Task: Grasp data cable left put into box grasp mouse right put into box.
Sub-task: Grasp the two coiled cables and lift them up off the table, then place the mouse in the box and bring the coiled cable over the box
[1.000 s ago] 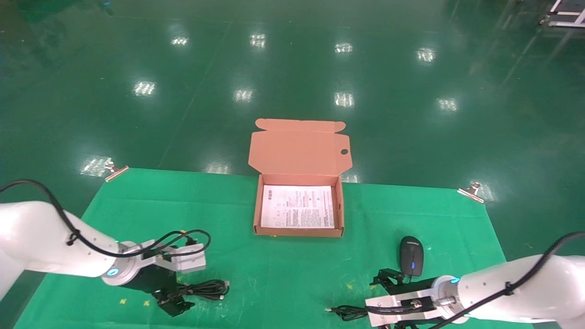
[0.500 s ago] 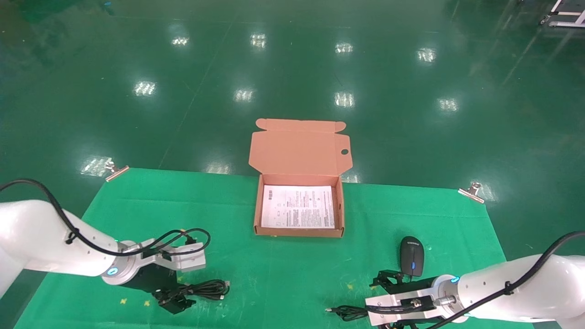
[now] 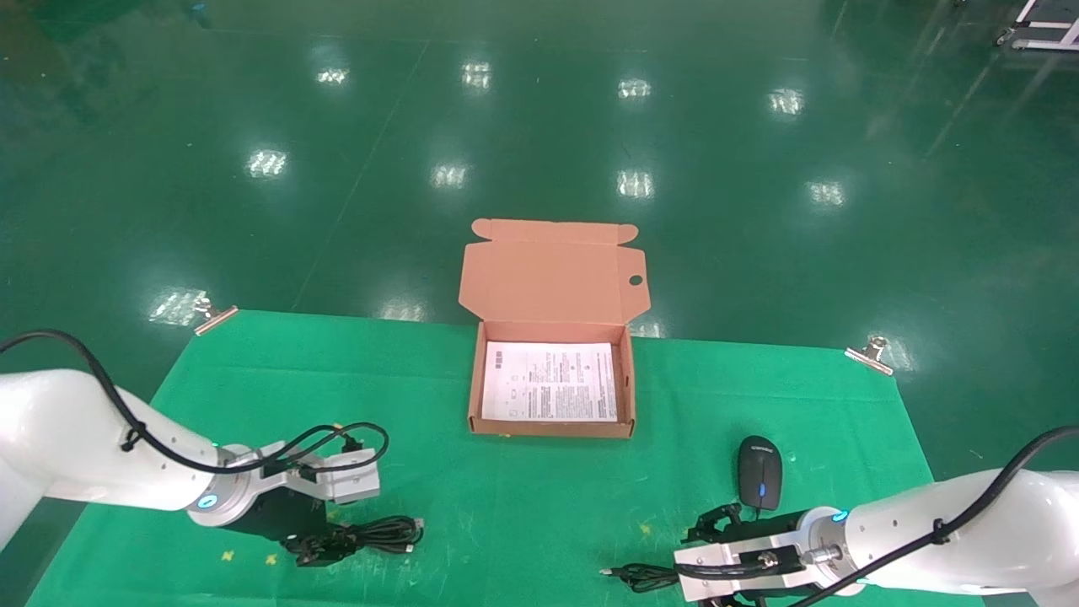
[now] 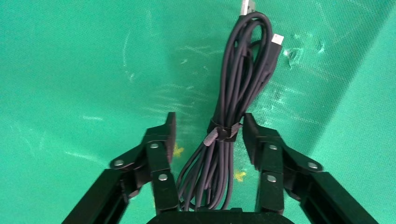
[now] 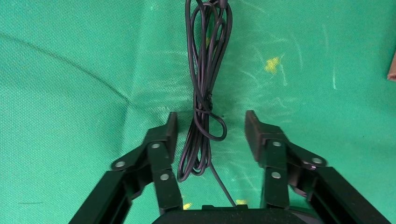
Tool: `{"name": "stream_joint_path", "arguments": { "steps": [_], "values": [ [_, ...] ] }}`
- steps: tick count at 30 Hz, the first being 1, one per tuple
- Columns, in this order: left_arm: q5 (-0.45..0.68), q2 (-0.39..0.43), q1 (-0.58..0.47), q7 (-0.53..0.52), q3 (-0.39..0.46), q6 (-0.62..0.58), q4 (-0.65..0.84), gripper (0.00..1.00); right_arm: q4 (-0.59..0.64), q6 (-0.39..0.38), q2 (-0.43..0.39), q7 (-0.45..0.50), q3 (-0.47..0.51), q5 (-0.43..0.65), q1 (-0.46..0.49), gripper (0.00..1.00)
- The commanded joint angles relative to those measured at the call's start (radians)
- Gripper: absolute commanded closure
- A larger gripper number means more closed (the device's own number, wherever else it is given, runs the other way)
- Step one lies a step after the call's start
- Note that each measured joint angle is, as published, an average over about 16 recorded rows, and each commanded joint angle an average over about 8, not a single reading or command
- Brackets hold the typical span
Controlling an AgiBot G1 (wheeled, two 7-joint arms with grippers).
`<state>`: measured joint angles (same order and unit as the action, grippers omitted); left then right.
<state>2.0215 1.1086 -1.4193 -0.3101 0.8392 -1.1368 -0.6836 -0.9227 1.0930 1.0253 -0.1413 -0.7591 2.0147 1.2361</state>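
The green cloth covers the table and carries everything. The box stands at the far middle of the cloth with its lid open and leaning back. A white leaflet lies flat on its floor.

The left gripper is low over the near left part of the cloth. In the left wrist view its fingers are spread apart, one on each side of the data cable. Neither finger is touching the strap that ties the bundle, so the cable is not yet clamped. The data cable lies on the cloth as a long narrow bundle, and its plug ends point toward the middle of the table.

The right gripper is low over the near right part of the cloth and is also spread wide. Between its fingers lies the looped cord of the mouse, and neither finger touches it. The mouse rests on the cloth just beyond this gripper, well apart from the box, and a small blue light shows at its wheel.
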Motion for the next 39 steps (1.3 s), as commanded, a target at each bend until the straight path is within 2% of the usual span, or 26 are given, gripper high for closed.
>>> {"name": "stream_joint_path", "arguments": {
  "steps": [1, 17, 24, 32, 35, 39],
  "values": [
    [0.0, 0.0, 0.0, 0.0, 0.0, 0.0, -0.001, 1.0, -0.001, 0.0, 0.0, 0.0, 0.0, 0.0, 0.0, 1.0],
    [-0.001, -0.007, -0.003, 0.004, -0.002, -0.001, -0.009, 1.0, -0.006, 0.006, -0.006, 0.006, 0.005, -0.006, 0.004, 1.0],
    [0.004, -0.042, -0.025, 0.037, -0.013, 0.028, -0.077, 1.0, -0.075, 0.02, -0.071, 0.068, 0.06, -0.066, 0.028, 1.0],
    [0.027, -0.082, -0.091, 0.055, -0.043, 0.095, -0.256, 1.0, -0.222, -0.018, -0.16, 0.176, 0.154, -0.104, 0.109, 1.0],
    [0.042, -0.078, -0.111, 0.051, -0.054, 0.133, -0.308, 1.0, -0.253, -0.049, -0.151, 0.192, 0.177, -0.098, 0.155, 1.0],
    [0.072, -0.047, -0.135, 0.044, -0.061, 0.19, -0.331, 1.0, -0.236, -0.1, -0.094, 0.178, 0.193, -0.096, 0.222, 1.0]
  ]
}}
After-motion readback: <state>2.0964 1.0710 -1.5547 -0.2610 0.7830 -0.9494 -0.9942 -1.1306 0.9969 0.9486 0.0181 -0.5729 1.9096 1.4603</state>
